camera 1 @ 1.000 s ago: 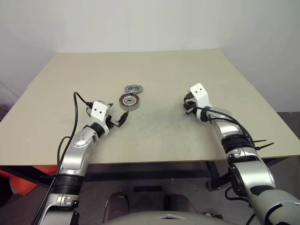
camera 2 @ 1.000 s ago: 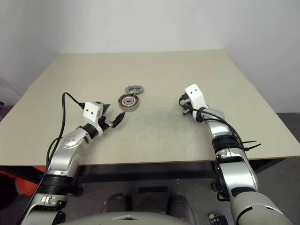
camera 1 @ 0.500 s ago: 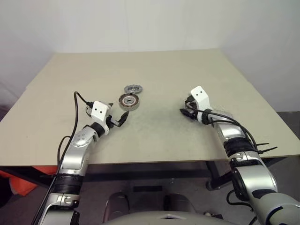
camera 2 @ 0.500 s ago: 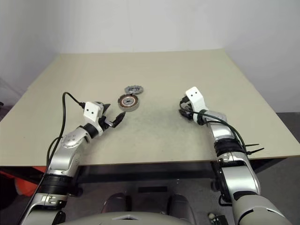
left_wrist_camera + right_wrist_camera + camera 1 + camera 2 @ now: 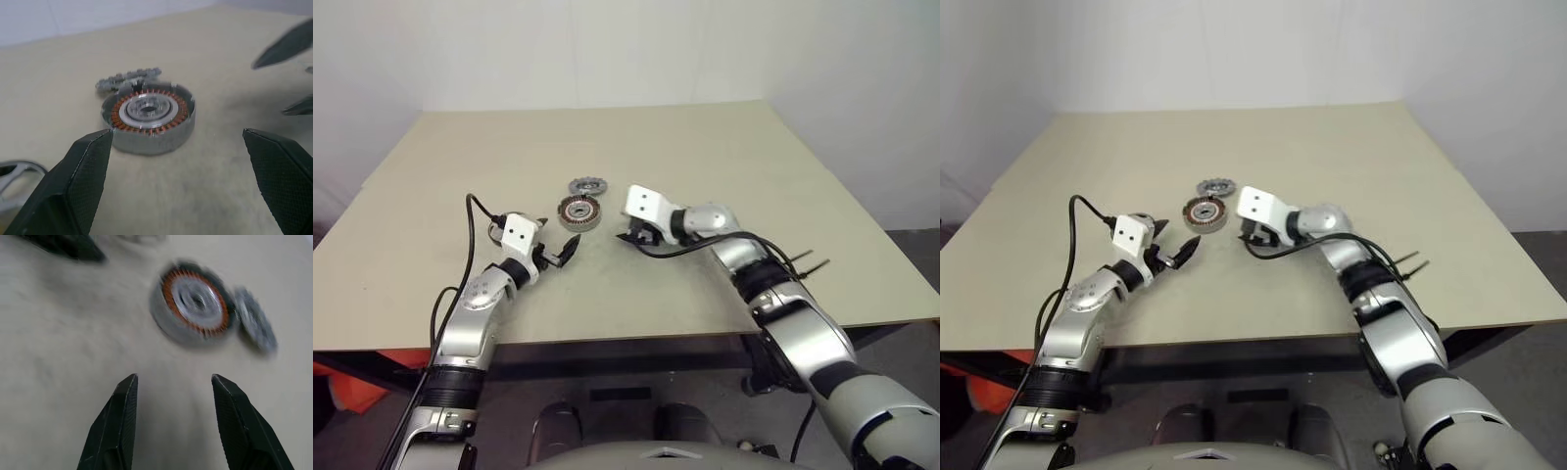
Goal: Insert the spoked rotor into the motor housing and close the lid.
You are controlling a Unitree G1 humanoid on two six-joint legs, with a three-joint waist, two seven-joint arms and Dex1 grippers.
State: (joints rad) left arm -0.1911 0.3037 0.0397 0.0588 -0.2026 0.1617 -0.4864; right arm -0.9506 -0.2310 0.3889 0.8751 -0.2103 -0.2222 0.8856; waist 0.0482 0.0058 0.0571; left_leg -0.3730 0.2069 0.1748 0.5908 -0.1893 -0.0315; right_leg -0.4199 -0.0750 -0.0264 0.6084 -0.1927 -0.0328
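Table [image 5: 724, 166]: beige top, white wall behind; no writing, brand or label legible anywhere in the views.
Motor housing [image 5: 578, 211]: squat round disc w/ dark rim, copper-brown winding ring, silver hub; sits flat on the table near its middle, between the two grippers. Wrist views show windings and hub clearly, no markings readable.
Lid: flat grey notched wheel, lying on the table just behind the housing, on its far side; looks to be touching or nearly touching the housing rim, can't tell which.
Left gripper [image 5: 560, 252]: fingers spread wide, empty; hovers low over the table, near side of the housing and to its left, pointing toward it. Left wrist view has the housing framed between the two black fingers [image 5: 78, 181], not touched.
Right gripper [image 5: 633, 236]: fingers parted, grasping nothing; just right of the housing, angled down at the table. Right wrist view shows housing and lid ahead of the fingertips, apart from them.
Cable [image 5: 470, 245]: black, loops up from the left wrist.
White blocks on both wrists: two small dark dots each, no text.
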